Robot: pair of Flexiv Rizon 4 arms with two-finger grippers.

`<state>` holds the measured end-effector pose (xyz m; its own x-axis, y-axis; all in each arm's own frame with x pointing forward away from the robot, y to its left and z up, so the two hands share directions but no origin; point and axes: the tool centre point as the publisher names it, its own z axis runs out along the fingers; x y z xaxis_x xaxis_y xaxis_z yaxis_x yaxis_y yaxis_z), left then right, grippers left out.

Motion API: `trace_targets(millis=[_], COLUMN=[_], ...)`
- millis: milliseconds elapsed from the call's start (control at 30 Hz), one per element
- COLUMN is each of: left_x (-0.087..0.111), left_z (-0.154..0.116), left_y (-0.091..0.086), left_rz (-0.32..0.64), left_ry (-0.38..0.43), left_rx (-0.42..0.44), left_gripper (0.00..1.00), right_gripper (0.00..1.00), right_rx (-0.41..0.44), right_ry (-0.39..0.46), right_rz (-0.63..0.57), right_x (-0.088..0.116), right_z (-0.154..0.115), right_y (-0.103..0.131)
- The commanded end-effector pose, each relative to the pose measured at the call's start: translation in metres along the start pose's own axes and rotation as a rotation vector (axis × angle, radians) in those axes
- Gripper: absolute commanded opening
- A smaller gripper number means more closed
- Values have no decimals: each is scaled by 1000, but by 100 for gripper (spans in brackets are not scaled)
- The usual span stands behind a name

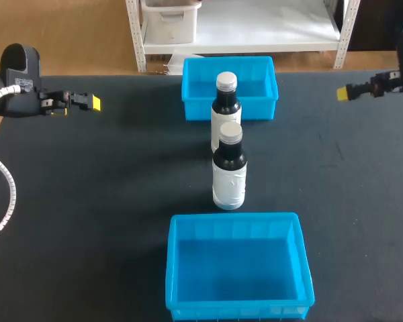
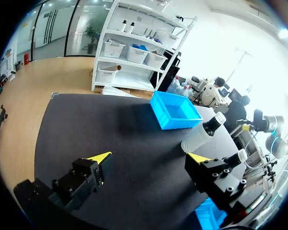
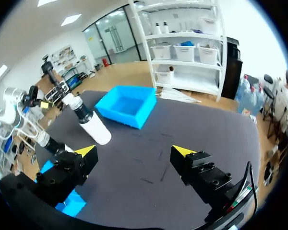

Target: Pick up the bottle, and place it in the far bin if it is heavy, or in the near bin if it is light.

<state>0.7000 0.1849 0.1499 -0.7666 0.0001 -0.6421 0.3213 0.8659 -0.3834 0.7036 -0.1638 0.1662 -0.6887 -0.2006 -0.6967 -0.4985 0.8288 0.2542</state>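
robot lab: two arms (image 1: pixel 17 84), black table (image 1: pixel 94 201).

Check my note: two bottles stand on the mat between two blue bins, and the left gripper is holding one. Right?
No. The left gripper holds nothing: the left wrist view shows it open and empty. The near bottle and far bottle do stand between the far bin and near bin.

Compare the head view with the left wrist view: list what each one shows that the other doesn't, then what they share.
Only the head view shows the near bin whole, with nothing inside it. Only the left wrist view shows the left gripper open, with nothing between its fingers. Both show the far bin, the far bottle and the near bottle. In the wrist view the near bottle is mostly hidden behind a finger, and only a corner of the near bin appears.
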Motion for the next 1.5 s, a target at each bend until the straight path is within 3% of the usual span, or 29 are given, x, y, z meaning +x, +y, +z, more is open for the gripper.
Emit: trace_targets(millis=[33, 500, 667, 767, 1133, 1500], left_x=[0, 0, 0, 0, 0, 0], left_z=[0, 0, 0, 0, 0, 0], left_y=[0, 0, 0, 0, 0, 0], left_rz=[0, 0, 0, 0, 0, 0], left_ry=[0, 0, 0, 0, 0, 0], left_rx=[0, 0, 0, 0, 0, 0], left_gripper=[100, 100, 100, 100, 100, 100], right_gripper=[100, 100, 100, 100, 100, 100], right_rx=[-464, -464, -477, -486, -506, -570], right_ry=[178, 178, 139, 109, 108, 79], right_rz=[-487, -487, -660, -702, -750, -768], right_x=[-7, -7, 1, 7, 33, 45], right_z=[-2, -2, 8, 16, 39, 59], right_y=[-4, -4, 25, 42, 110, 165])
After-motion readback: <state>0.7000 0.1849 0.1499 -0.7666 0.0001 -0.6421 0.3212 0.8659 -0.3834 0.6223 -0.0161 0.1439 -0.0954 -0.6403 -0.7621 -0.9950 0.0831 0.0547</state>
